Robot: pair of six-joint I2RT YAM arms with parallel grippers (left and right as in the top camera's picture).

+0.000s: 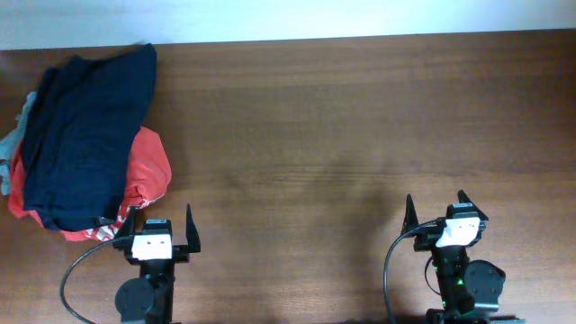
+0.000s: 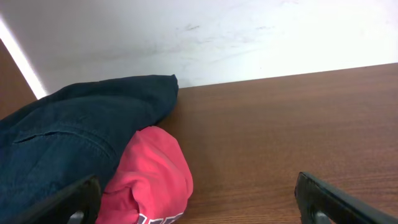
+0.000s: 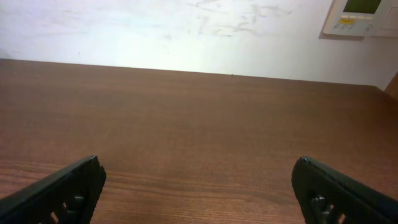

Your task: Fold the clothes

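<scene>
**A:** Which step is in hand?

**B:** The very start, I'd judge. The dark navy blue fabric shorts (image 1: 85, 135) lie bunched in a heap at about ten o'clock on the brown wooden table (image 1: 342, 117). They rest on a bright red T-shirt (image 1: 151, 171), and a small pale grey-teal garment (image 1: 11, 144) pokes out at the heap's nine o'clock edge. Nothing is spread flat.

**A:** And the arms?

**B:** The left gripper (image 1: 161, 213) sits at seven o'clock, just beside the heap's near edge, its fingers spread wide and empty. The right gripper (image 1: 435, 196) is at five o'clock, well apart from the clothes, equally released with nothing between its fingers.

**A:** What does the next move call for?

**B:** Probably the left arm reaches toward eleven o'clock, pinches the navy cloth alone and draws it to the bare middle of the table. There both arms could spread it. The risk is snagging the red shirt underneath.

**A:** Anything hard to read?

**B:** I cannot tell waistband from leg openings, because the heap is too crumpled. The overhead view crops the heap at nine o'clock, and the left wrist view cuts off the shorts and the shirt's white lettering. The right wrist view shows no clothes, only table, white wall and a cropped pale wall panel (image 3: 357, 15) at one o'clock.
</scene>
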